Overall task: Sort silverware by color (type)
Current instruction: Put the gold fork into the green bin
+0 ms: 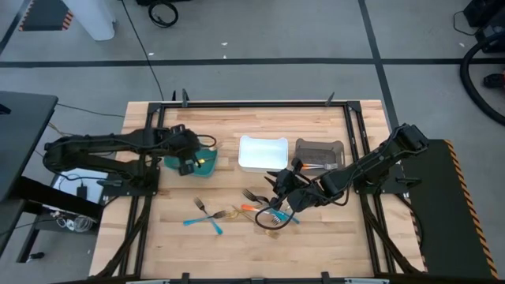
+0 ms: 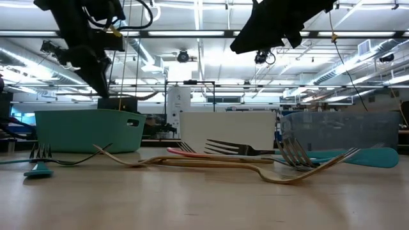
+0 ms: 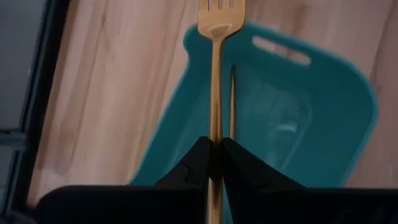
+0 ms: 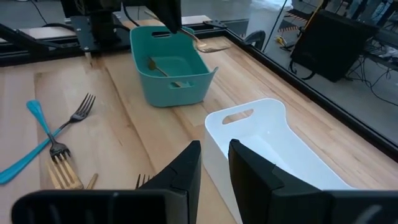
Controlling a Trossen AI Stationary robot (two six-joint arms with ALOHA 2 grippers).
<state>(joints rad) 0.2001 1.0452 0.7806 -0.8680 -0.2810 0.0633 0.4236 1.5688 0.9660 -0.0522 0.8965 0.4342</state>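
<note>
My left gripper (image 1: 192, 162) hovers over the teal bin (image 1: 207, 164), shut on a gold fork (image 3: 216, 74). A second gold fork (image 4: 158, 67) lies on the floor of the teal bin (image 4: 171, 74). My right gripper (image 1: 284, 185) hangs narrowly open and empty (image 4: 214, 163) above the loose silverware. On the table lie a dark fork (image 1: 199, 205), blue-handled pieces (image 1: 208, 222), gold forks (image 1: 268, 221) and an orange-handled piece (image 1: 248, 207). My left gripper pinches the gold fork's handle (image 3: 215, 134) between its two fingers (image 3: 198, 163), coming from above. The fork lies across the fingers and sticks out on both sides of their tips. Its tined head (image 3: 221, 11) reaches beyond the bin's rim. The fork is lifted clear of the teal bin (image 3: 323, 124).
A white bin (image 1: 263, 152) and a grey bin (image 1: 319, 151) stand in a row to the right of the teal one, toward the far side. Black rails (image 1: 353, 134) frame the wooden table (image 1: 237, 244). Bare wood lies near the front edge.
</note>
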